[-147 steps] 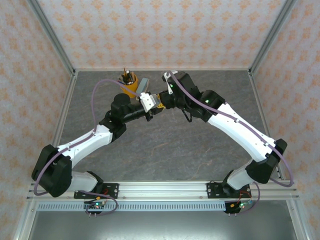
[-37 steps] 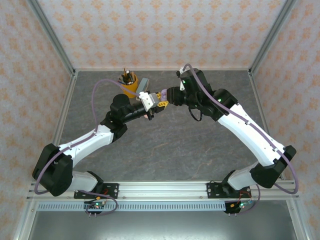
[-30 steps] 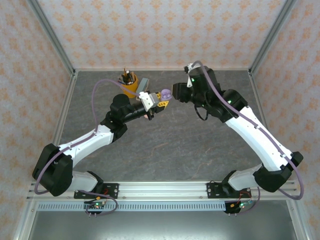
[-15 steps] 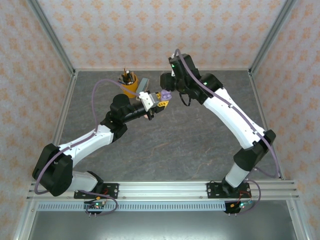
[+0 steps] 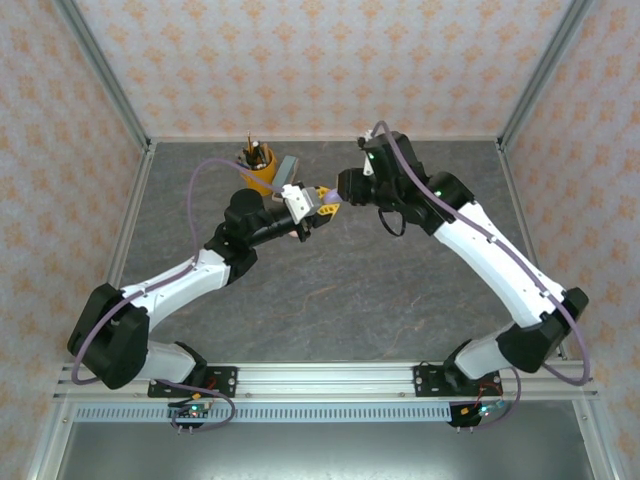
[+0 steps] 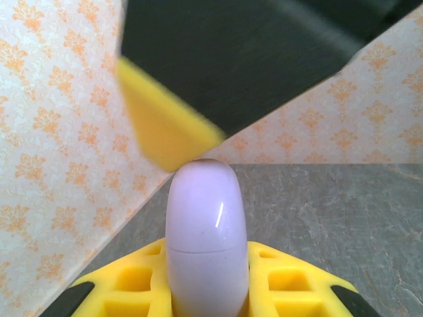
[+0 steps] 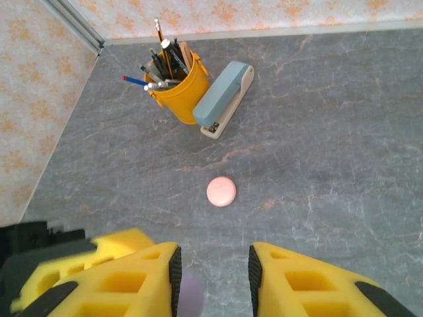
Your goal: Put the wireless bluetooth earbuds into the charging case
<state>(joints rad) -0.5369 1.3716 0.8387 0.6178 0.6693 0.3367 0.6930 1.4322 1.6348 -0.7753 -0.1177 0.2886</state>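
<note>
Lilac plastic is seen first in the left wrist view: the lilac charging case (image 6: 206, 244) is held upright, clamped low down by the left gripper (image 6: 206, 300), whose yellow fingers are closed against its sides. A seam is seen across its middle. Its rounded top is touched by a blurred yellow finger (image 6: 165, 132) from the other arm.

On to the right wrist view: the right gripper (image 7: 213, 284) is seen with its fingers part-way apart and a clear gap between them. A lilac smudge is caught beside one finger. Whether that is one of the wireless bluetooth earbuds or the case beneath cannot be told, so the buds cannot be placed with certainty. Far below on the table (image 7: 330, 132), a pink disc (image 7: 221, 191), a stapler (image 7: 223, 99) and a yellow pencil cup (image 7: 173, 86) are left untouched.

Now the top view: the case is carried off the table, near the back centre. A second ago the right arm had been drawn back, with open space between the two grippers. Now that space has been closed and the right tip has been brought onto the case. The hold on the left has not been altered. No bud is seen between the right fingers, with nothing yet shown as seated.
</note>
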